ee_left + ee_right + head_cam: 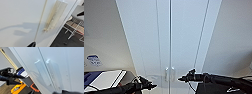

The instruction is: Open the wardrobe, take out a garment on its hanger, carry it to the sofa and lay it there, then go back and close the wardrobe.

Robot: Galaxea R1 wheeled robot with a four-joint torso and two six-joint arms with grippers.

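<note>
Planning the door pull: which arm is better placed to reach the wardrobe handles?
Probably the right. The right gripper sits level with the paired handles and close beside them; the left gripper hangs lower and farther off. The wardrobe doors are shut.

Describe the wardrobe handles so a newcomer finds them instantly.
The tall white wardrobe stands dead ahead, both doors shut. Follow the centre seam down: the handles are two small white bars flanking it, between the left gripper and right gripper, the only raised parts.

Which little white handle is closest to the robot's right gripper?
The handle on the right door. It sits just past the middle seam, on the side where the right gripper reaches in; the left door's handle is farther away.
</note>
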